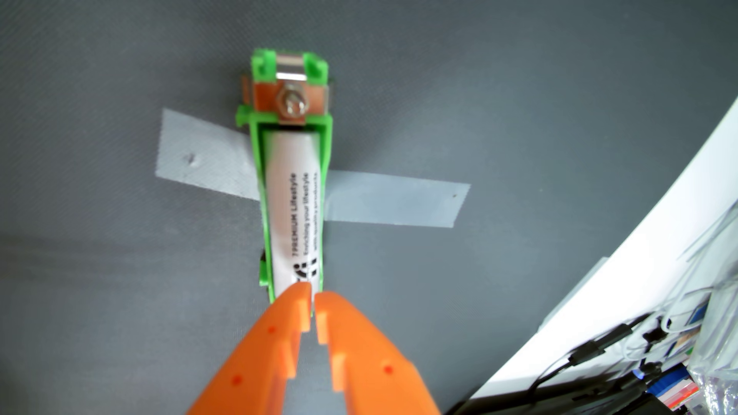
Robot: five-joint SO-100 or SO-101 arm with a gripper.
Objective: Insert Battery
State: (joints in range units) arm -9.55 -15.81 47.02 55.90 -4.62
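battery (pixel 294 207): near end hidden behind gripper (pixel 314 303) tips, print blurred | holder (pixel 290 119): underside hidden | gripper: base cut by bottom edge

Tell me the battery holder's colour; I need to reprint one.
Bright green, clearest in the wrist view: the battery holder cradles the white battery.

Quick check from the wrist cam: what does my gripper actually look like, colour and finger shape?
The gripper is bright orange plastic. Its two fingers are broad at the base and taper to narrow tips, with stepped, blocky notches along their inner edges. Small red dots mark the upper faces. No cables or sleeves on it show in this view.
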